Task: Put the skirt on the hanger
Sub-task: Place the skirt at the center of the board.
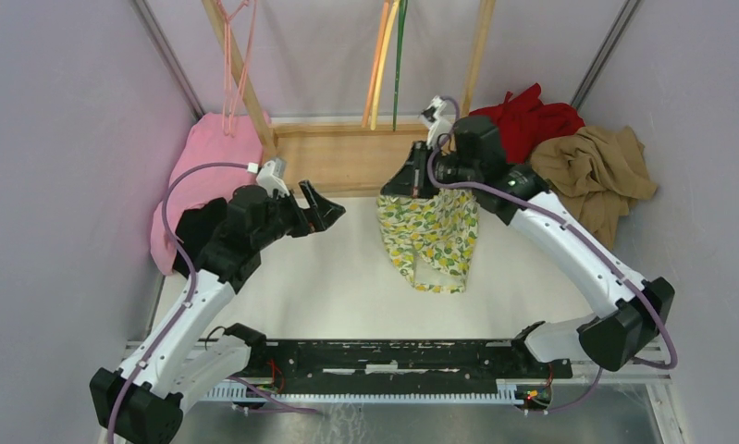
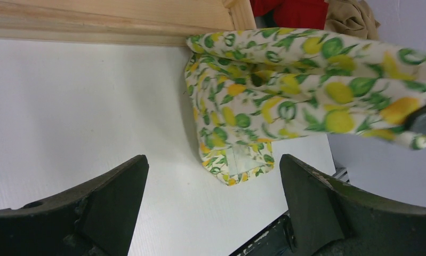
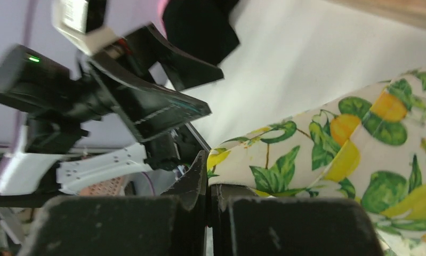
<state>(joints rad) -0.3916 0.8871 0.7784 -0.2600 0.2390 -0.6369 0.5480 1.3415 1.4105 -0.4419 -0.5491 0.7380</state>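
**Top external view: skirt (image 1: 430, 236) hangs from the right claw (image 1: 406, 191), left claw (image 1: 319, 218) wide and empty**

Right claw is pinched tight on the skirt's upper edge, just in front of the wooden frame (image 1: 347, 153) at the back of the worktop (image 1: 347, 282); the lemon-print cloth hangs down from it in loose folds; its lower end reaches the white surface, though I cannot tell whether it rests there. Right wrist view shows the two fingers pressed together with the fabric's edge between them.

Left claw sits to the left of the skirt, apart from it, jaws spread fully and holding nothing; in the left wrist view the skirt's lower corner shows between its two dark fingers, farther off.

Pink hanger (image 1: 227, 109) hangs at the back left, beside the frame's slanted post, above a pink cloth (image 1: 208, 166); it is well apart from the skirt. An orange-yellow hanger (image 1: 381, 55) and a green hanger (image 1: 400, 55) hang side by side at the back centre; a red garment (image 1: 532, 116) and a tan garment (image 1: 597, 166) lie heaped in the back right corner.
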